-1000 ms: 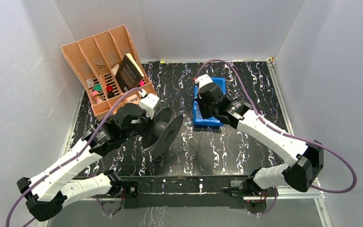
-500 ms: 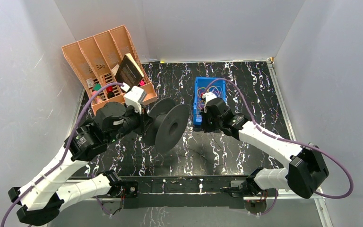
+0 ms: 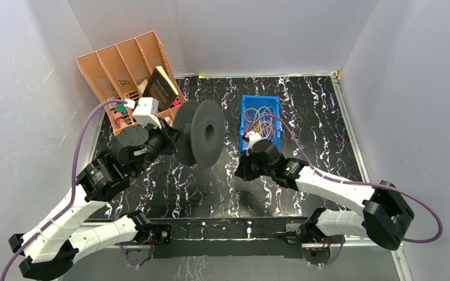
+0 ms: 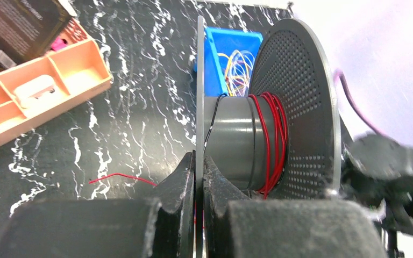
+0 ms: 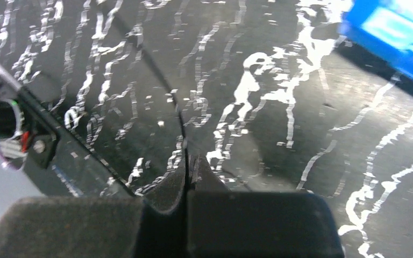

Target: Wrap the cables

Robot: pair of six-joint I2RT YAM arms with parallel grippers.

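Observation:
My left gripper (image 3: 173, 137) is shut on the near flange of a grey spool (image 3: 205, 133) and holds it above the table, axis level. In the left wrist view the fingers (image 4: 185, 172) pinch the thin flange (image 4: 199, 80). A red cable (image 4: 269, 140) is wound on the hub, with a dark cable (image 4: 214, 115) beside it. A loose red end (image 4: 121, 176) lies on the table. My right gripper (image 3: 241, 172) is low over the table, shut (image 5: 188, 161) on a thin dark cable (image 5: 178, 113). That cable trails across the table (image 3: 243, 193).
A blue bin (image 3: 247, 137) behind the right gripper holds yellow, orange and purple cables (image 3: 259, 117); it also shows in the left wrist view (image 4: 218, 43). An orange divided organiser (image 3: 102, 67) with a black book (image 3: 159, 88) stands at the back left.
My left arm has raised the spool and swung it back towards the organiser. My right gripper has left the blue bin and come down towards the near middle of the table.

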